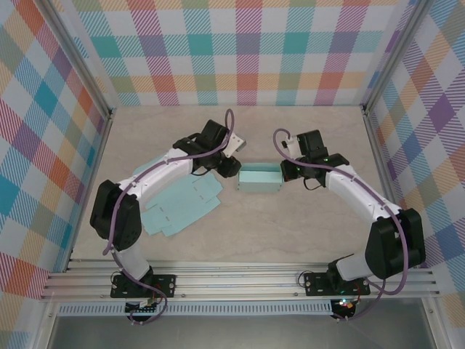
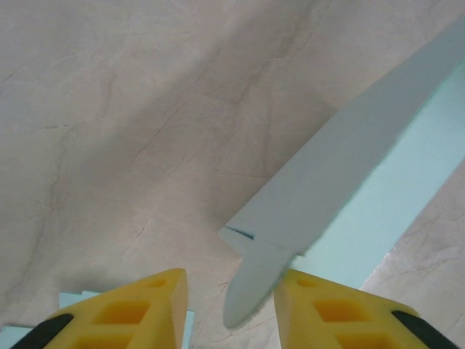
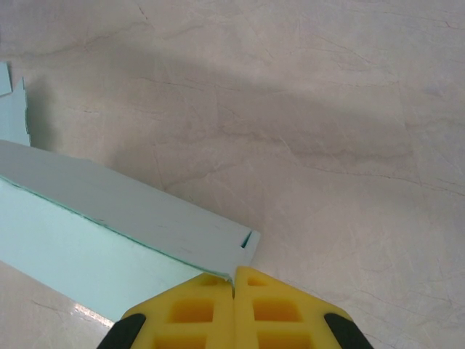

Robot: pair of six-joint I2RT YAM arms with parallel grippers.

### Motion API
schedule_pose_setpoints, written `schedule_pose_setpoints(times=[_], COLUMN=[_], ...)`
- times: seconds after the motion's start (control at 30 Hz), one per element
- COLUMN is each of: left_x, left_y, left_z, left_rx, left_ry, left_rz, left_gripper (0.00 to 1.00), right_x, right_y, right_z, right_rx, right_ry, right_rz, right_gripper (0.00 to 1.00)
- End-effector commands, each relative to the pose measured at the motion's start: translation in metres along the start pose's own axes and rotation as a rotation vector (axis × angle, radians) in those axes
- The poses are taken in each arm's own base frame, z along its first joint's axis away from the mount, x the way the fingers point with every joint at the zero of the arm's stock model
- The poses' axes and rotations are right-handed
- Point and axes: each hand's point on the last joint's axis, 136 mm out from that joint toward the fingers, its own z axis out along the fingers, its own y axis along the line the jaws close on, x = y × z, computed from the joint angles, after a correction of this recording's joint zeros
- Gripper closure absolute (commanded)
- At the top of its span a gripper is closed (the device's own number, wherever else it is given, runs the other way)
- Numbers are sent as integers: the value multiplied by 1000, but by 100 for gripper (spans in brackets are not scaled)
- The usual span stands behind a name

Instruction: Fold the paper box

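Table (image 1: 240, 240): pale marbled top, enclosed by plaid walls (image 1: 240, 58) at frame left, top and right.

Left arm (image 1: 145, 182) reaches from lower left up toward centre. Right arm (image 1: 356, 193) reaches from lower right up toward centre.

Flat blue card sheets (image 1: 178, 207) lie left of centre, partly under the left arm.

Paper box (image 1: 260, 179): pale blue, already standing as an open-topped tray, at centre of the top view, between the two wrists.

Left gripper (image 1: 231, 166) sits at the box's upper-left corner. Wrist view: yellow fingers (image 2: 138, 313) stand apart at the bottom of the frame. A rounded flap (image 2: 254, 283) of the box hangs in the gap, close against the right-hand finger and clear of the left-hand one. Jaws parted, nothing clamped.

Right gripper (image 1: 289, 171) sits at the box's right end. Wrist view: right gripper (image 3: 234, 280) has its fingers pressed together at bottom centre, and the box wall's upper edge runs straight into the seam. Jaws closed, pinching that wall near its notched corner.
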Motion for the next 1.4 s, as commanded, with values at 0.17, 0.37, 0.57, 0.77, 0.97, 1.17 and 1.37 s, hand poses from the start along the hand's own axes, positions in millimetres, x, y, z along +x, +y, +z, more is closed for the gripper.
schedule_pose_setpoints(times=[0.17,0.37,0.57,0.77,0.97,1.17,1.37], left_x=[-8,-15,-9,-4,6,6,4], left_y=[-5,-19,-21,-25,-21,-25,-29], left_z=[3,7,19,29,42,49,50], left_rx=[15,96,93,64,32,30,20], left_ry=[2,-24,-20,-23,-14,-31,-45], left_rz=[-73,-229,-323,-320,-316,-322,-314], left_gripper=[86,94,100,100,100,100,100], right_x=[-10,-11,-13,-21,-28,-26,-25], right_y=[8,10,15,22,28,30,28], right_z=[-1,1,5,7,4,13,16], right_rx=[-11,19,15,-22,-55,-76,-65], right_ry=[-11,-13,-19,-41,-59,-66,-92], right_rz=[8,84,175,257,287,334,351], right_gripper=[100,100,100,100,100,100,100])
